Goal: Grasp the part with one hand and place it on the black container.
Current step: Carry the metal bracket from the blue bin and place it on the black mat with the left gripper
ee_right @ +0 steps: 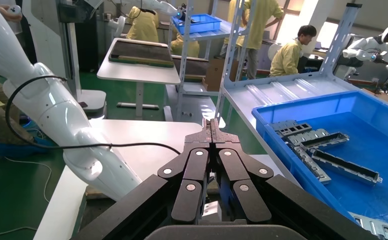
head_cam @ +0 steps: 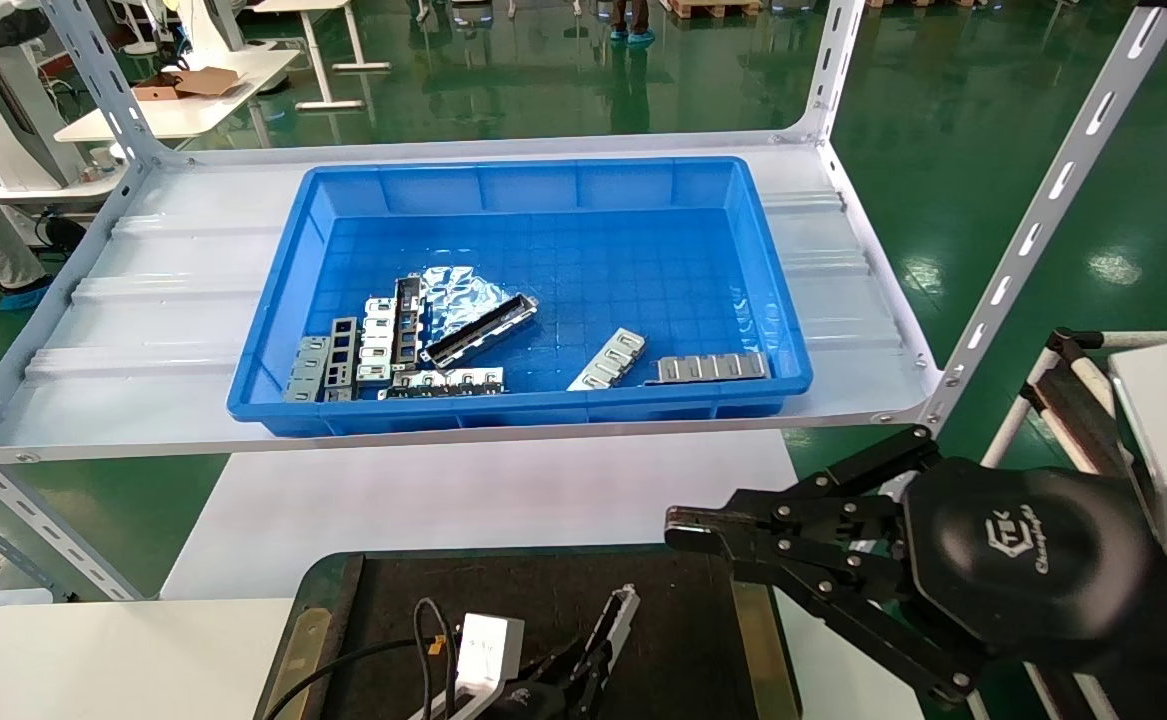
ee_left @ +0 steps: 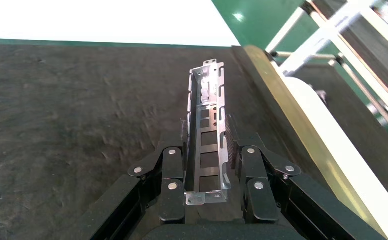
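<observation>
The black container (head_cam: 413,600) lies on the white worktop (head_cam: 93,650), nearer the robot than the shelf (head_cam: 143,300) carrying the blue bin (head_cam: 543,280) of loose metal pieces. Over the container's floor, the left gripper (ee_left: 205,150) is clamped on the part (ee_left: 208,125), which points toward the container's far side. Beside the container's right edge, the right gripper (ee_right: 211,131) hangs with fingers pressed together, holding nothing.

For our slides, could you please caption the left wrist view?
Left claw clamps the part over the black container.
</observation>
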